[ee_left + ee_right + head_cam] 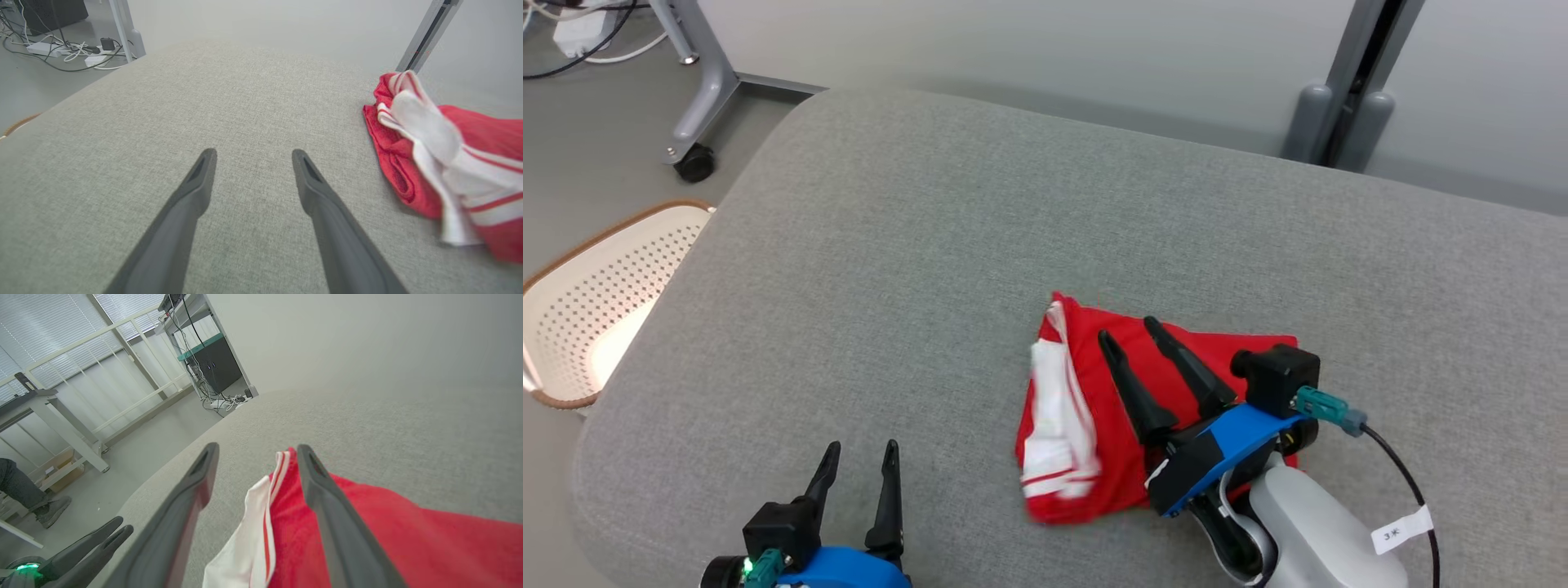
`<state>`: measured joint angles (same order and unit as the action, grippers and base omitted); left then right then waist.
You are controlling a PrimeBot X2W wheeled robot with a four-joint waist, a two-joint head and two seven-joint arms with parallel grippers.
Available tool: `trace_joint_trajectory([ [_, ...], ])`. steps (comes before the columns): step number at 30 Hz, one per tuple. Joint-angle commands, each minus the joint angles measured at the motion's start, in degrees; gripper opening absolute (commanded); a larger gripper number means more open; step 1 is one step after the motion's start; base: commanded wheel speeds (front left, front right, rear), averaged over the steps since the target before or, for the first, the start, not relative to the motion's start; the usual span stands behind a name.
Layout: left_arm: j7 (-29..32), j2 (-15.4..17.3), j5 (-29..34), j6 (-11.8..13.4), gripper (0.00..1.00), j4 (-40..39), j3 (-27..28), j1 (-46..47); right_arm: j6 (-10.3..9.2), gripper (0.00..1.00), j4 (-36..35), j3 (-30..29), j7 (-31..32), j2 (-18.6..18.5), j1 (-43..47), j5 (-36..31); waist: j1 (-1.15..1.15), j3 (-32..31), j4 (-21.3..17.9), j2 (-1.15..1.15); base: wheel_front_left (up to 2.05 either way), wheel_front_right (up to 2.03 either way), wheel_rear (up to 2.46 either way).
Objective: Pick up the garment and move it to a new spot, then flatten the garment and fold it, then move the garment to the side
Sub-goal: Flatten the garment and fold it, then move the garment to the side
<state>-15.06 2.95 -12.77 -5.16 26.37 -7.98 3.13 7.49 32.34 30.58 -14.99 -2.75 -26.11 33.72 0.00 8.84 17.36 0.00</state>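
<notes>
you're holding the right gripper (pixel 1129 331) spread directly over the garment (pixel 1098 425); the left gripper (pixel 863 447), also spread, is sitting well apart.

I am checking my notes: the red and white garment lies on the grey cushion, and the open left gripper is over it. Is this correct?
Not quite: it is the open right gripper that is over the garment; the left gripper is over bare cushion, as the head view shows.
</notes>
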Motion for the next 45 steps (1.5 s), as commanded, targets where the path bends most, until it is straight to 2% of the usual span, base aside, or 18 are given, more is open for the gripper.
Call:
trace_joint_trajectory([
  [1,-0.1,0.0,0.2,0.0,1.0,-0.3,0.3,0.8,0.0,1.0,-0.4,-1.1,-0.2,-0.3,-0.1,-0.7,0.0,-0.3,-1.0,0.0,0.0,0.0,0.0],
  [5,-0.1,0.0,0.9,0.0,1.0,-0.7,1.3,1.1,0.0,1.0,-1.2,-6.6,-0.2,-0.3,2.0,-5.9,0.0,-0.9,-3.8,0.0,0.0,0.0,0.0],
  [13,-0.1,0.0,3.0,-0.3,1.0,-2.6,3.6,0.7,0.0,1.0,-5.4,-22.4,-0.2,-0.2,10.0,-20.3,0.0,-2.8,-10.0,0.0,0.0,0.0,0.0],
  [20,-0.1,0.0,4.2,-0.3,1.0,-4.8,4.4,-1.5,0.0,1.0,-8.1,-28.6,-0.2,-0.2,17.3,-27.2,0.0,-4.6,-13.3,0.0,0.0,0.0,0.0],
  [29,-0.1,0.0,4.5,-0.4,1.0,-6.9,3.4,-4.5,0.0,1.0,-8.5,-30.2,-0.2,-0.2,23.3,-28.5,0.0,-5.8,-14.6,0.0,0.0,0.0,0.0],
  [36,-0.1,0.0,4.6,-0.7,1.0,-7.3,2.8,-5.1,0.0,1.0,-8.6,-29.8,-0.2,-0.2,23.5,-28.1,0.0,-6.0,-14.4,0.0,0.0,0.0,0.0],
  [41,-0.1,0.0,4.7,-1.1,1.0,-7.0,1.9,-3.6,0.0,1.0,-7.8,-27.6,-0.2,-0.2,21.3,-27.0,0.0,-5.1,-12.7,0.0,0.0,0.0,0.0],
  [45,-0.1,0.0,4.4,-1.4,1.0,-6.5,0.3,-2.5,0.0,1.0,-4.9,-24.7,-0.2,-0.2,17.7,-26.0,0.0,-3.8,-9.7,0.0,0.0,0.0,0.0],
])
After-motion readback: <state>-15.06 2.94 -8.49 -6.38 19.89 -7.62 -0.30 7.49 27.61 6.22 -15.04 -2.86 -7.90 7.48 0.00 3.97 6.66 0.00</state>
